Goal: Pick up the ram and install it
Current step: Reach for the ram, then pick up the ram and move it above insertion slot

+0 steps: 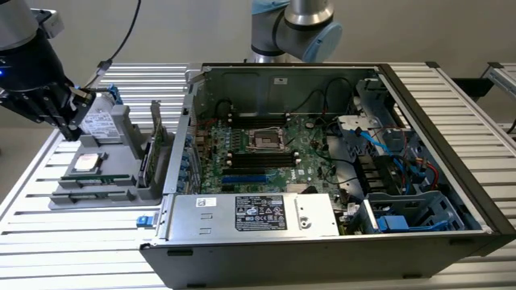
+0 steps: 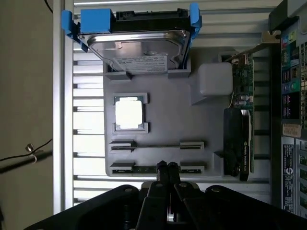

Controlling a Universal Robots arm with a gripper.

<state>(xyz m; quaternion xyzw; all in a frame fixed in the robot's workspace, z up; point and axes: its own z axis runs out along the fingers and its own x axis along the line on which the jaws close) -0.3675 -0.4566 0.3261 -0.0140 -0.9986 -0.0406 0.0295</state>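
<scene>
Gripper: gripper (image 1: 71, 130) (image 2: 167, 168) is black, w/ 2 slim fingers pressed together, pinching nothing. In the ext. view it hangs over the tray's 11 o'clock corner, by the HDD.
Ram: ram (image 1: 98, 179) is a flat green stick, standing on edge in a slot at the tray's 6 o'clock end, apart from the gripper.
Tray: tray (image 1: 121, 154) (image 2: 192, 120) is matte grey plastic, blocky, w/ moulded pockets. It sits at 9 o'clock of the PC case.
Around ram: CPU (image 1: 87, 162) (image 2: 129, 114) is square w/ a shiny metal lid, in a pocket at 12 o'clock of the ram. HDD (image 1: 101, 124) (image 2: 139, 48) is silver and boxy w/ blue plastic rails, further toward 12.
In the way: expansion card (image 1: 153, 151) (image 2: 240, 139) is a green board w/ a black shroud, upright along the tray's 3 o'clock edge. Next comes the case's side wall. Both stand btwn ram and motherboard.
PC case: PC case (image 1: 451, 121) is black sheet metal, lying on its side, open on top.
Motherboard: motherboard (image 1: 298, 151) is green, w/ long black slots (image 1: 262, 160) near its centre.
PSU: PSU (image 1: 258, 214) is a silver box w/ a black label, at the case's 6 o'clock edge.
Counter: counter (image 1: 72, 241) is ribbed aluminium slats.
</scene>
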